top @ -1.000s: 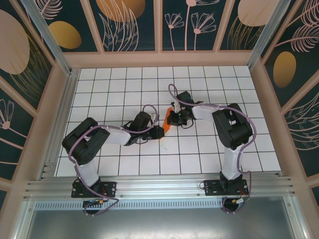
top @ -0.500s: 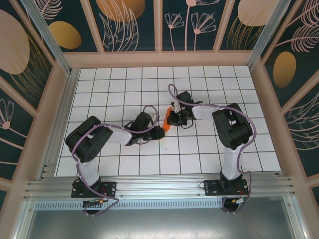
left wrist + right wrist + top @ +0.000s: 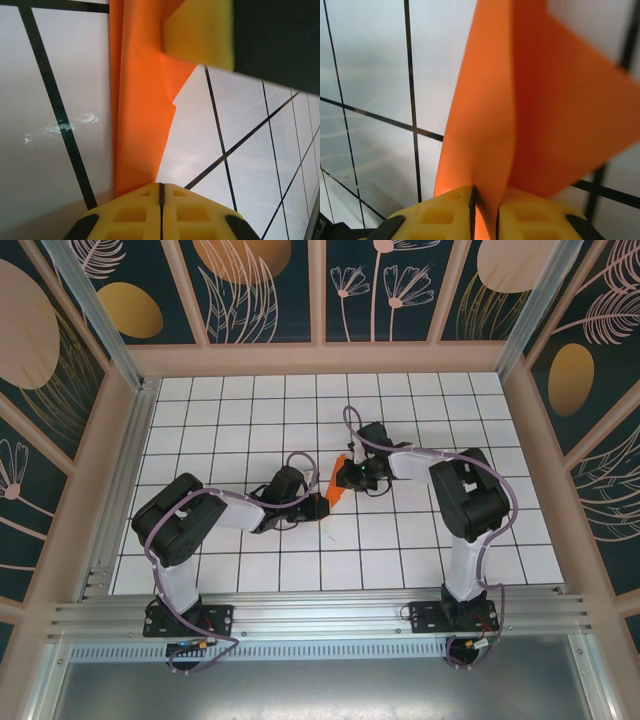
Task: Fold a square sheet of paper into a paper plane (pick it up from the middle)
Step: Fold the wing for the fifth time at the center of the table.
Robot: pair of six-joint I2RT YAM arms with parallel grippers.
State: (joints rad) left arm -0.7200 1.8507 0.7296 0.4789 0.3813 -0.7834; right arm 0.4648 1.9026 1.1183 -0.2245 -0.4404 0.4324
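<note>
The orange paper (image 3: 340, 484), already creased into a long, narrow, layered shape, rises at a tilt a little beyond the middle of the white gridded table (image 3: 400, 540). It sits between my left gripper (image 3: 320, 506), reaching in from the near left, and my right gripper (image 3: 348, 478), reaching in from the right, their tips close together.

From my left wrist, the paper (image 3: 140, 110) runs as a tapering strip from the top of the view down to my left gripper (image 3: 161, 189). Its yellow fingers are pressed together with only a hairline seam between them, pinching the paper's narrow lower end. A stepped edge shows where one layer stops short of another. Higher up, one yellow fingertip (image 3: 200, 30) of my right gripper lies against the paper's upper part.

From my right wrist, the paper (image 3: 545, 110) spreads as two broad flaps meeting in a crease. That crease drops into the slim gap between the fingers of my right gripper (image 3: 485, 195). The fingers stand slightly apart, and I cannot tell whether they press the paper or merely flank it.

Black lines divide the tabletop into squares. Panelled walls (image 3: 260, 290) painted with leaves and flowers enclose it, and an aluminium rail (image 3: 320, 612) along the near edge carries both arm bases.
</note>
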